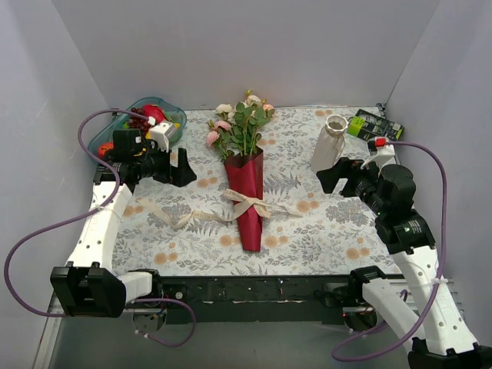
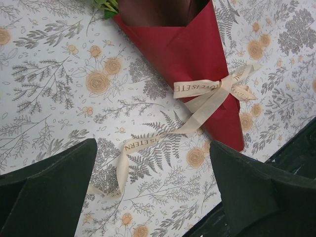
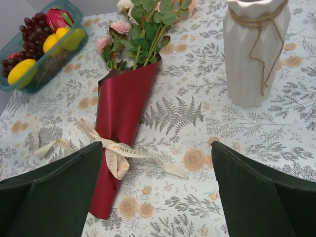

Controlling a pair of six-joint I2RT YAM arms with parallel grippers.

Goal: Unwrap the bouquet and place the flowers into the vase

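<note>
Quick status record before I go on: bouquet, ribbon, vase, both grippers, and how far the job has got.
bouquet: lying flat in the middle, wrapped, flowers pointing to the far side
ribbon: tied round the bouquet, long tail trailing toward the left arm
vase: upright, far right, no flowers in it, apart from the bouquet
left gripper: open, holding nothing, left of the bouquet
right gripper: open, holding nothing, near the vase
progress: unwrapping not yet begun

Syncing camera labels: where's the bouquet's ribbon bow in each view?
Top external: ribbon bow at centre, low on the wrap.
Left wrist: right of centre, one tail trailing to the lower left.
Right wrist: lower left.
Shared landmark: the maroon paper it ties.
</note>
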